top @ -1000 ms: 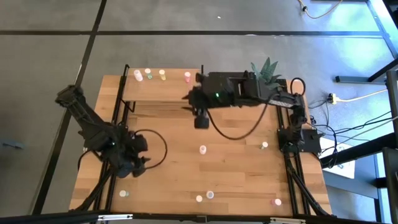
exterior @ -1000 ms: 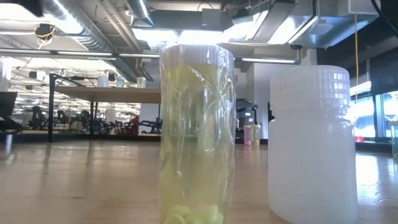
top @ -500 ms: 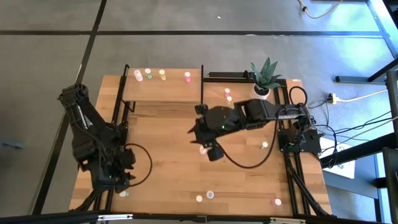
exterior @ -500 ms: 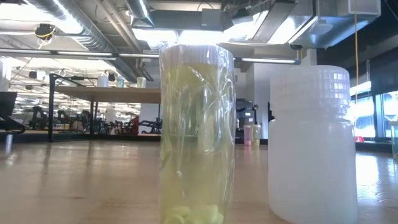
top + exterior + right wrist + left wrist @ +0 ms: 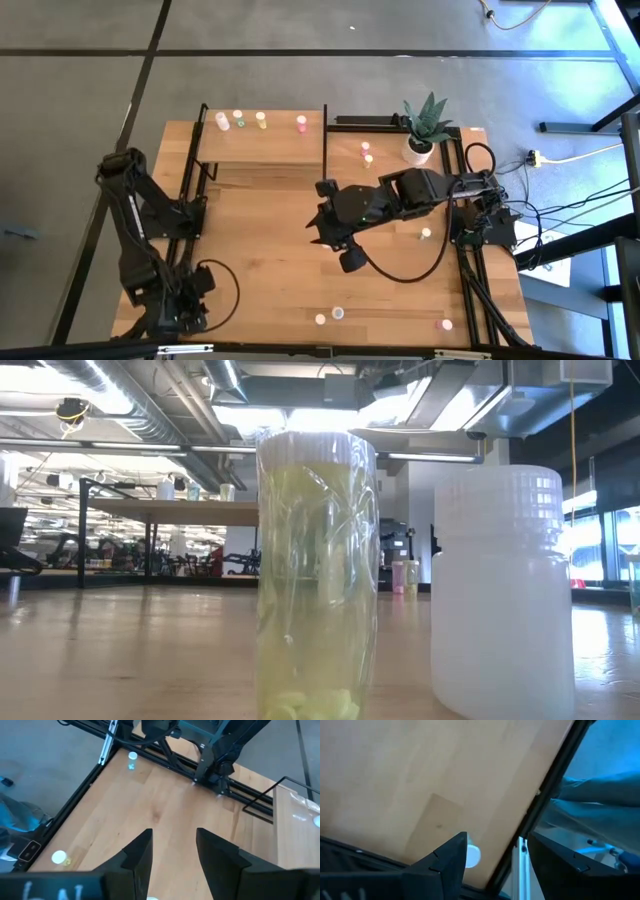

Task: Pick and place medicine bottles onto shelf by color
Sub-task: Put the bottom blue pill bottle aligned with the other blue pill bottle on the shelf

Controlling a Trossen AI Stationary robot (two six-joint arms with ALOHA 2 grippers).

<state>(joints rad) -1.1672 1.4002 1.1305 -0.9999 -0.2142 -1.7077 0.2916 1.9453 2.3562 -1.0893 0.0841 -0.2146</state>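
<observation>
My left gripper (image 5: 188, 308) hangs open over the table's near left corner. In its wrist view the gripper (image 5: 497, 837) has a white-topped bottle (image 5: 472, 855) on the wood below it, partly hidden by one finger. My right gripper (image 5: 349, 258) is open over the middle of the table and holds nothing, as its own view (image 5: 173, 831) shows. Several bottles (image 5: 238, 119) stand upright on the shelf (image 5: 262, 148) at the far left. Others stand loose on the table, some near the front edge (image 5: 338, 313) and one at the right (image 5: 426, 234).
A potted plant (image 5: 424, 128) stands at the far right, with two bottles (image 5: 366, 153) beside it. Black rails (image 5: 468, 280) frame the table. In the low view a yellow-green bottle (image 5: 317, 575) and a white one (image 5: 500, 590) stand close to the camera.
My left gripper has swung toward the near left corner and sunk, tipping further down; it now covers the bottle there. My right gripper has swung from beside the shelf's front toward the near edge, over the middle of the table, covering the bottle that stood there.
</observation>
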